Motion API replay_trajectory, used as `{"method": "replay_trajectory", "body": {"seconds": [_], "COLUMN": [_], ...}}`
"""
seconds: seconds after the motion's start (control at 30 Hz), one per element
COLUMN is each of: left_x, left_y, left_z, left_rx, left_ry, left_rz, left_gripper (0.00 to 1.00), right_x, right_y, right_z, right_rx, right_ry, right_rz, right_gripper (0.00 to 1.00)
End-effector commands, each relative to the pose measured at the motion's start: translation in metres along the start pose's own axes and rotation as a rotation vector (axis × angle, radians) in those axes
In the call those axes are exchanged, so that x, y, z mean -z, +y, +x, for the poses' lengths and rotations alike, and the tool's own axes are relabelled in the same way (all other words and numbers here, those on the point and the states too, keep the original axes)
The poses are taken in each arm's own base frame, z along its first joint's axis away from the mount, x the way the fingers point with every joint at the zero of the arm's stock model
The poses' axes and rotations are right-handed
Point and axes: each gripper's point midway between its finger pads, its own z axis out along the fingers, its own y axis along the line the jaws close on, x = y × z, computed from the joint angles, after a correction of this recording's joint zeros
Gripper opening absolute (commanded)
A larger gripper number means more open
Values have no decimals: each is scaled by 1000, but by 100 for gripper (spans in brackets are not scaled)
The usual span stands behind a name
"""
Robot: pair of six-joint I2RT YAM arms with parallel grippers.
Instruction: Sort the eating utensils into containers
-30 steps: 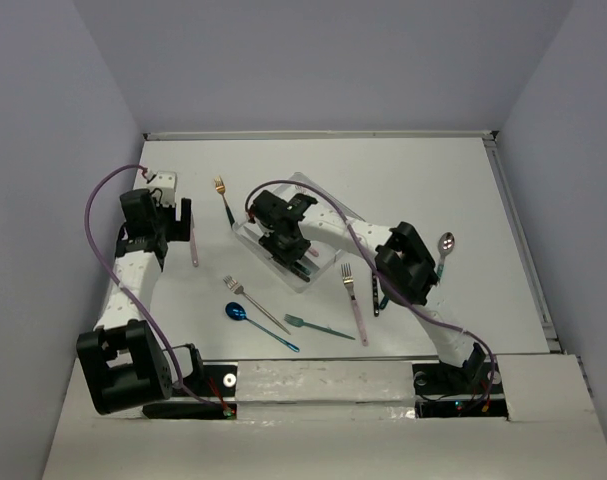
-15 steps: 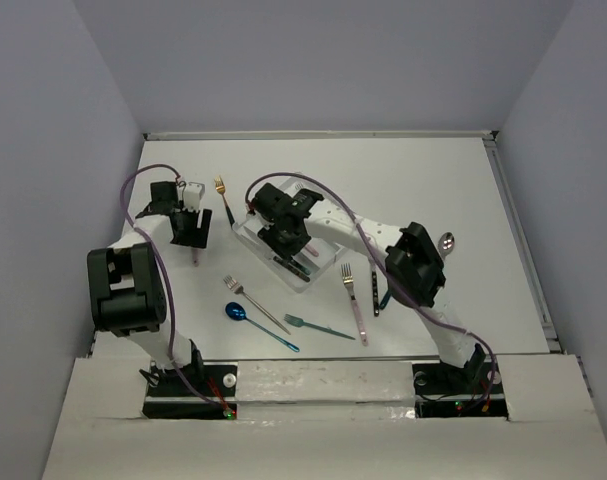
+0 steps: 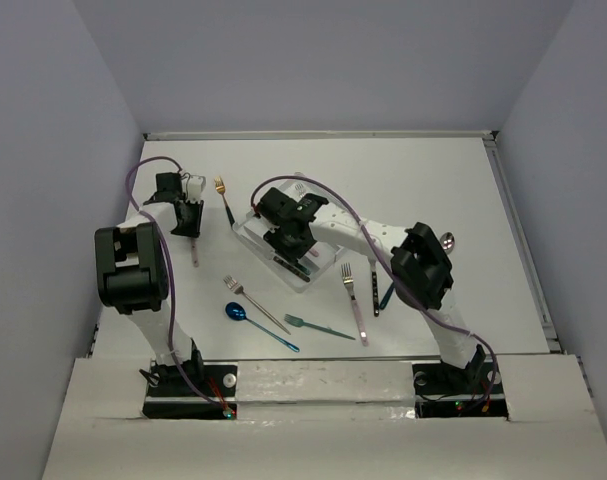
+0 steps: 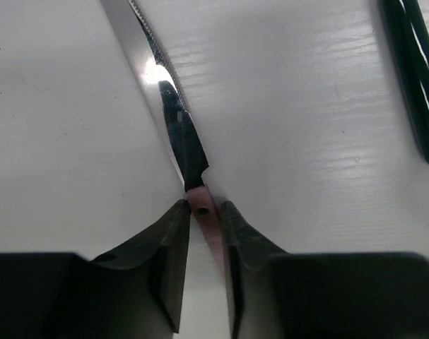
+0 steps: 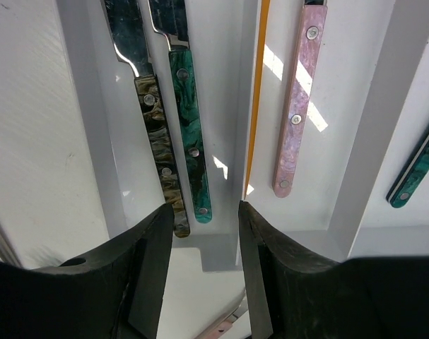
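Clamping left gripper (image 4: 205, 206) pinches the pink-handled serrated silver knife (image 4: 182, 138); right gripper (image 5: 206, 208) gapes above the white divided tray (image 5: 221, 251).

Even, bright light falls from above on the white table (image 3: 433, 190), leaving only faint, soft shadows, and the overhead picture is sharp throughout. In the left wrist view, a hot glare spot sits on the knife (image 4: 179, 134) near upper centre. The left gripper (image 4: 205, 212) at the bottom is dark and blurred. In the right wrist view, bright patches gleam on the tray (image 5: 221, 258), and the right gripper (image 5: 205, 208) below is black and featureless.
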Motion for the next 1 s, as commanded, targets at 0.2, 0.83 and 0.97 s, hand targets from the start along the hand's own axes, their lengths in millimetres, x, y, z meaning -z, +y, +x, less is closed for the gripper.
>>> {"method": "replay_trajectory", "body": {"seconds": [0.2,0.83,0.97], "left_x": [-4,249,311], "left_y": [11,-51,-86], "left_z": [22,-147,-161], "left_rx": [9,55,38], "left_ry": [65,-800,-941], "left_rz": [-39,382,576], "left_gripper": [0,0,0], "right_x": [29,168,222], "right_y": [-7,33,38], "right_z": [-22,-147,-181], "right_rx": [-3,206,308], "right_ry": [-112,-876,-1137], "right_rz": [20,-544,-721], "right_gripper": [48,100,99]}}
